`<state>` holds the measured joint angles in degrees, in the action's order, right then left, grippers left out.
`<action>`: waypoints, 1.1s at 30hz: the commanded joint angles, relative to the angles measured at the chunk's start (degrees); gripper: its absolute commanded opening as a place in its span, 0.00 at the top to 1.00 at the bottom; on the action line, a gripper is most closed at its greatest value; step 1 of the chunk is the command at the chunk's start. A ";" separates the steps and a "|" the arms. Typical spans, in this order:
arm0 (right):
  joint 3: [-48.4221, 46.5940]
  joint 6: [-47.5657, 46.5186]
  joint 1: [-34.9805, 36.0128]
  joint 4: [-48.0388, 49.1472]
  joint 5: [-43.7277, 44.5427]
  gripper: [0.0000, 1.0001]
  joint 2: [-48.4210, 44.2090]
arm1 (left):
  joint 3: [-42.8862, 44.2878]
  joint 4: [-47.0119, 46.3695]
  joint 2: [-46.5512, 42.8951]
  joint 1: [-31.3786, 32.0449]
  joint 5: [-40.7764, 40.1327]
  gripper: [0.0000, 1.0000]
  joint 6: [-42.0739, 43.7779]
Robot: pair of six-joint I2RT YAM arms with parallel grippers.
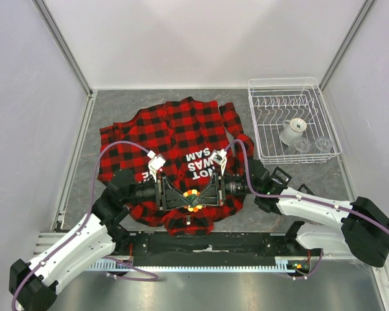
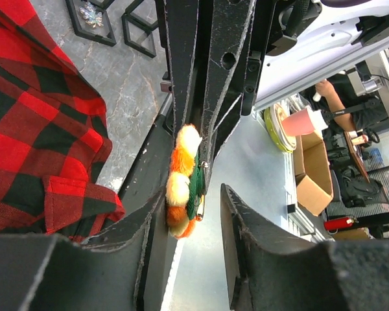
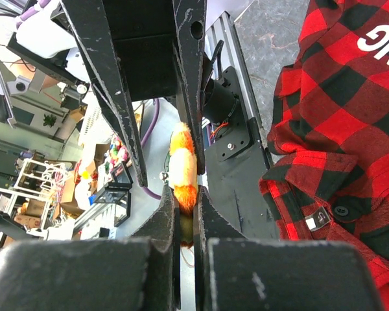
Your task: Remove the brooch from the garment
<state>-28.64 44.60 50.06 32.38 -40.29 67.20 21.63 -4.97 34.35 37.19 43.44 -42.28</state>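
Observation:
The garment is a red-and-black plaid shirt with white lettering, lying spread on the table; parts of it also show in the wrist views. The brooch is a fluffy yellow-and-orange flower with a green back and a safety pin. It hangs over the shirt's near part, and no cloth shows on it. My right gripper is shut on the brooch. My left gripper faces it and stands open: one finger touches the brooch, the other is apart.
A white wire dish rack at the back right holds a white cup and clear glasses. The black base rail runs along the near edge. Walls close in the table on three sides.

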 commanded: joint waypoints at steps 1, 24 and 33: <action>-2.47 -2.50 -0.14 1.02 5.93 1.00 0.92 | 0.26 -6.10 -1.21 1.13 6.48 0.57 -3.51; -3.70 -10.32 -0.14 -5.48 -2.60 1.00 -2.42 | 2.28 1.99 -5.96 1.04 -0.64 0.66 -0.87; -3.70 -9.36 -0.14 -6.63 -4.09 0.89 -2.78 | 2.72 0.41 -4.20 1.04 -0.64 0.98 -0.08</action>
<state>-30.70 36.49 50.06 26.83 -43.86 64.84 22.76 1.15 30.09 37.76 40.88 -41.74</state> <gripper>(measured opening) 0.047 0.039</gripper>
